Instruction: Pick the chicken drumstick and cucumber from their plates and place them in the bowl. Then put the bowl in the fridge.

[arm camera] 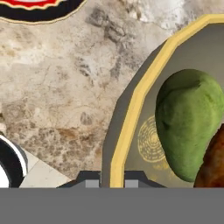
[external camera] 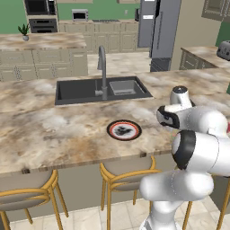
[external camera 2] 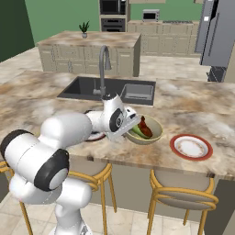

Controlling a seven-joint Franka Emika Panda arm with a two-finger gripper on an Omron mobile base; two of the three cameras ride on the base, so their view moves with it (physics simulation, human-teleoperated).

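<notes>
The cream-tan bowl [external camera 2: 153, 133] stands on the island counter, with the light-green cucumber [external camera 2: 137, 132] and the reddish-brown chicken drumstick [external camera 2: 146, 127] lying inside it. My gripper [external camera 2: 130, 130] reaches down at the bowl's left edge. In the hand view the gripper [arm camera: 111, 179] is shut on the bowl's yellow rim [arm camera: 131, 113], one finger on each side, with the cucumber [arm camera: 188, 127] and drumstick [arm camera: 214, 168] just beyond. One red-rimmed plate [external camera 2: 191, 147] lies bare to the bowl's right. The plate with the dark centre [external camera: 124, 130] lies to its left. The grey fridge [external camera: 158, 27] stands across the room.
A dark sink [external camera: 101, 89] with a tall faucet [external camera: 103, 72] sits in the counter behind the bowl. Wooden stools [external camera 2: 181, 195] stand under the counter's near edge. A second counter with a small plant [external camera 2: 84, 28] lies further back.
</notes>
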